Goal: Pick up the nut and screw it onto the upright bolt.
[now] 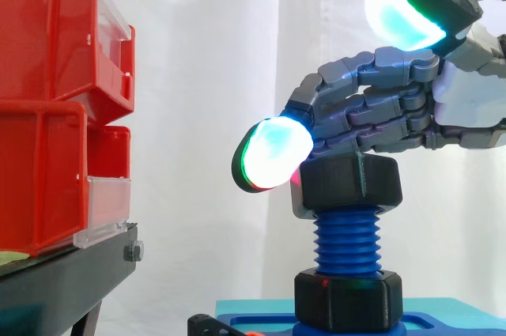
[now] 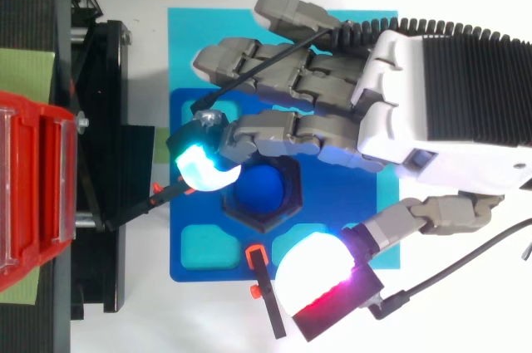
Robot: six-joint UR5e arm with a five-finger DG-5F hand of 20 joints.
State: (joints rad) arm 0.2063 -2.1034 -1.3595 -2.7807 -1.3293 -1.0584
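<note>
**Holding a released hand near the nut on the bolt**

Reaching in from the right with the hand, released rather than clenched; holding bent fingers behind the black nut, gripping nothing; bending one glowing cyan-green fingertip down just beside the nut's upper left edge, too close to call as touching or apart; holding the thumb lifted high, well apart from the nut.

Finding the nut already threaded onto the top of the upright blue bolt, sitting level, leaving several turns of thread bare beneath it; seeing, from above, the bolt's round blue end framed inside the nut's hexagon.

Noting a second black hex collar around the bolt's foot, resting on a dark blue plate, lying in turn on a cyan mat.

Passing, at the left, stacked red bins on a black stand, well apart from the bolt.
</note>
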